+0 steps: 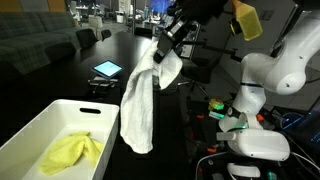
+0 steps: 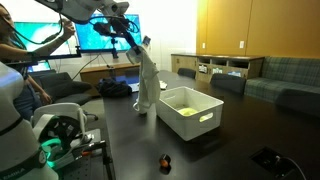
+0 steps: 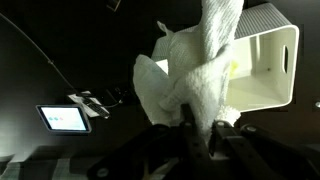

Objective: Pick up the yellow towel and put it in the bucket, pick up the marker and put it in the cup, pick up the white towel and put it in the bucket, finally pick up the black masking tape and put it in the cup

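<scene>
My gripper (image 1: pixel 160 52) is shut on the white towel (image 1: pixel 140 100), which hangs down long above the dark table, just beside the white bucket (image 1: pixel 40 128). In another exterior view the towel (image 2: pixel 146 85) dangles from the gripper (image 2: pixel 137 42) next to the bucket (image 2: pixel 200 122). The yellow towel (image 1: pixel 72 150) lies inside the bucket. In the wrist view the towel (image 3: pixel 195 70) fills the space between the fingers (image 3: pixel 200 125), with the bucket (image 3: pixel 265 70) behind it. The marker and cup are not visible. A small dark roll, possibly the tape (image 2: pixel 165 158), lies on the table.
A lit tablet (image 1: pixel 106 69) lies on the table beyond the towel, also seen in the wrist view (image 3: pixel 62 118). Cables and green-lit gear (image 1: pixel 225 110) sit near the robot base. A bag (image 2: pixel 115 90) rests at the table's far side.
</scene>
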Motion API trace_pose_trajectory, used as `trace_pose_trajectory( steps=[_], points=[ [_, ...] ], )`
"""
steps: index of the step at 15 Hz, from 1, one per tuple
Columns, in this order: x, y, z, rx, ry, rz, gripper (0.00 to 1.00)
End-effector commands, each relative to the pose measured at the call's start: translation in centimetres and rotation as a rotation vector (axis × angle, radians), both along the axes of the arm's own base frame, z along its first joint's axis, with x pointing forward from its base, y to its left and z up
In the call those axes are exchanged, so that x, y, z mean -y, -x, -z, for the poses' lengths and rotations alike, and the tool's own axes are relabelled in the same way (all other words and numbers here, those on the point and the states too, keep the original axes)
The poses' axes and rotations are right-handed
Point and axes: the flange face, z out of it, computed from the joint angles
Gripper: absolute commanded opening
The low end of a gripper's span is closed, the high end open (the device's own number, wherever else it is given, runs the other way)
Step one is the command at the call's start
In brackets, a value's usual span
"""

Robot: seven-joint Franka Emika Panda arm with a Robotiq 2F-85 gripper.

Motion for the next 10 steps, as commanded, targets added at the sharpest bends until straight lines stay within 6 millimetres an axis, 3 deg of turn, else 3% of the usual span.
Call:
trace_pose_trajectory(
  steps=[1, 3, 4, 6, 10],
  points=[
    [-0.5, -0.5, -0.9, 0.015, -0.034, 0.013, 0.11],
    [-0.5, -0.5, -0.8, 0.01, -0.038, 0.016, 0.11],
    [1.6, -6.5, -1.9, 0.011, -0.032, 0.02, 0.11],
    [2.9, -8.7, -1.9, -0.015, -0.026, 0.017, 0.1],
    [6.7, -16.2, -0.6, -0.24, -0.043, -0.121, 0.09]
  ],
)
